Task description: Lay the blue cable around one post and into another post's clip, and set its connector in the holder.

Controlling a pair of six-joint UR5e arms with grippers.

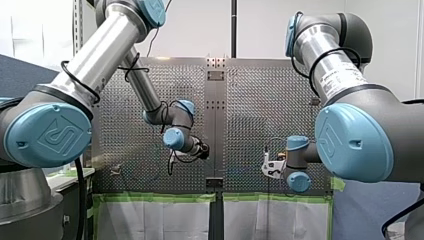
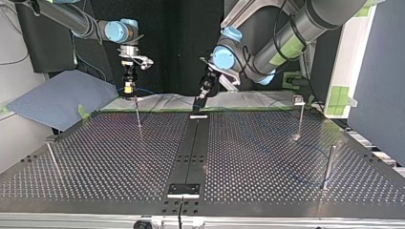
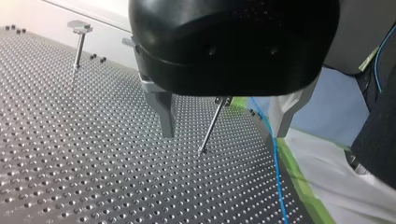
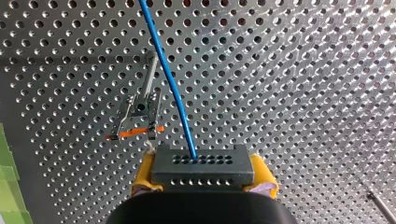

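Observation:
In the right wrist view my right gripper [image 4: 204,176] is shut on the dark grey connector [image 4: 203,164], with a yellow pad [image 4: 144,179] on each side. The blue cable [image 4: 168,79] runs from the connector's face out over the perforated plate. A thin post with a spring clip [image 4: 140,109] stands just ahead of the connector, beside the cable. In the top view this gripper [image 2: 129,90] hangs above a thin post [image 2: 138,117] at the far edge. My left gripper [image 3: 224,133] is open, a thin post standing well beyond its metal fingers [image 3: 163,114]. Blue cable [image 3: 276,163] lies beside it along the table's edge.
More posts stand on the plate: a clip-topped one [image 2: 299,117], a dark one [image 2: 328,164] and a thin one [image 2: 52,157]. A black bracket [image 2: 184,189] sits on the centre strip at the near edge. Green tape [image 3: 303,186] and white sheeting border the table.

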